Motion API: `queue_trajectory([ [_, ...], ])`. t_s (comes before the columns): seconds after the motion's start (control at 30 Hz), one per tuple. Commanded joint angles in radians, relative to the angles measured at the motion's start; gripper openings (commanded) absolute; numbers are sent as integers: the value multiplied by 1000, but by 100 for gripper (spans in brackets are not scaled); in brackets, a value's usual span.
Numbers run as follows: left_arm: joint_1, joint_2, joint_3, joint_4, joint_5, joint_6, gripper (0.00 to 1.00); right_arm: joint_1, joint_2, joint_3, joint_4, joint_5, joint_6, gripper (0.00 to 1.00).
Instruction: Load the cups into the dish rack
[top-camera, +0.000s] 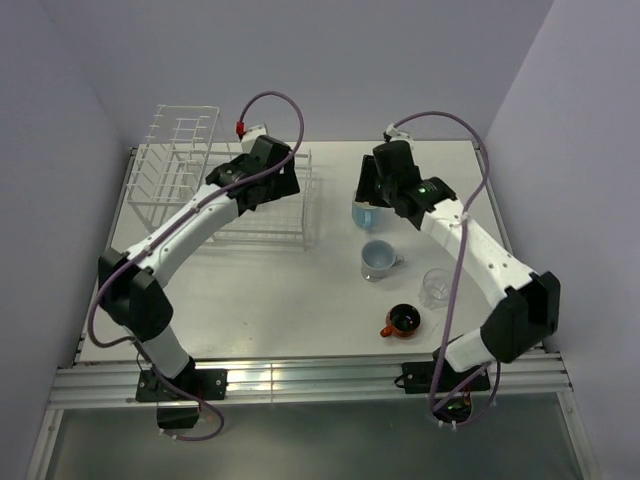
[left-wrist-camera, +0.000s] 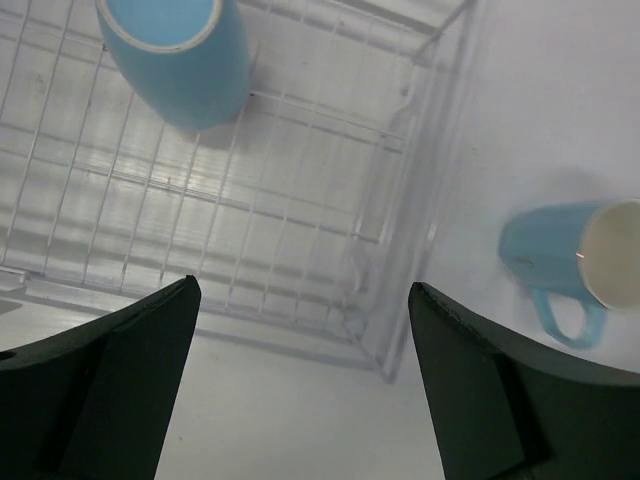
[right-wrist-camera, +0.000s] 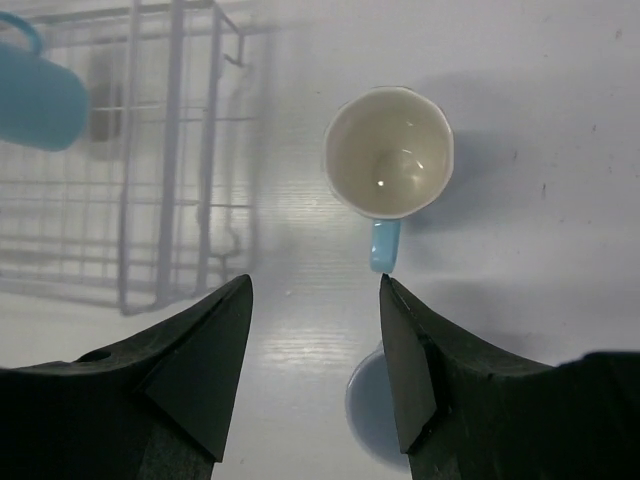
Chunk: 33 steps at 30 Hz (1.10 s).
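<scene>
The white wire dish rack (top-camera: 180, 165) stands at the back left. One light blue mug (left-wrist-camera: 180, 55) lies inside its low tray. My left gripper (left-wrist-camera: 300, 300) hangs open and empty above the tray's near right corner (top-camera: 275, 185). A second light blue mug (right-wrist-camera: 388, 150) stands upright on the table just right of the rack, its handle (right-wrist-camera: 385, 245) pointing at my right gripper (right-wrist-camera: 315, 290). That gripper is open and holds nothing; its right fingertip is well above the handle's end. A pale grey-blue mug (top-camera: 378, 260), a clear glass tumbler (top-camera: 436, 287) and an orange-red cup (top-camera: 403, 321) stand nearer the front right.
The rack's tall upright grid (top-camera: 170, 135) is at its far left end. The white table (top-camera: 280, 300) is walled by pale panels at the back and sides. The pale mug (right-wrist-camera: 365, 410) shows partly under my right finger in the right wrist view.
</scene>
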<state>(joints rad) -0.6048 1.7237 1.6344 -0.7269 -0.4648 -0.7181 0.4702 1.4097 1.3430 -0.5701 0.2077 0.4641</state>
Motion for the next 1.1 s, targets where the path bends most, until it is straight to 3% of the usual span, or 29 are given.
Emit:
queue_trajectory([
  [0.0, -16, -142, -19, 53, 69, 19, 92, -5, 96, 71, -25, 82, -41, 61],
  [0.37, -21, -381, -110, 67, 137, 60, 93, -5, 371, 237, -36, 84, -56, 57],
  [0.63, -20, -431, -156, 75, 143, 75, 93, -5, 532, 350, -76, 108, -74, 55],
  [0.9, -21, -441, -180, 95, 156, 72, 93, -5, 595, 354, -83, 121, -82, 51],
  [1.0, -21, -440, -186, 98, 161, 71, 93, -5, 615, 358, -88, 122, -87, 45],
  [1.07, -20, -438, -191, 103, 161, 68, 93, -4, 615, 354, -88, 127, -88, 28],
])
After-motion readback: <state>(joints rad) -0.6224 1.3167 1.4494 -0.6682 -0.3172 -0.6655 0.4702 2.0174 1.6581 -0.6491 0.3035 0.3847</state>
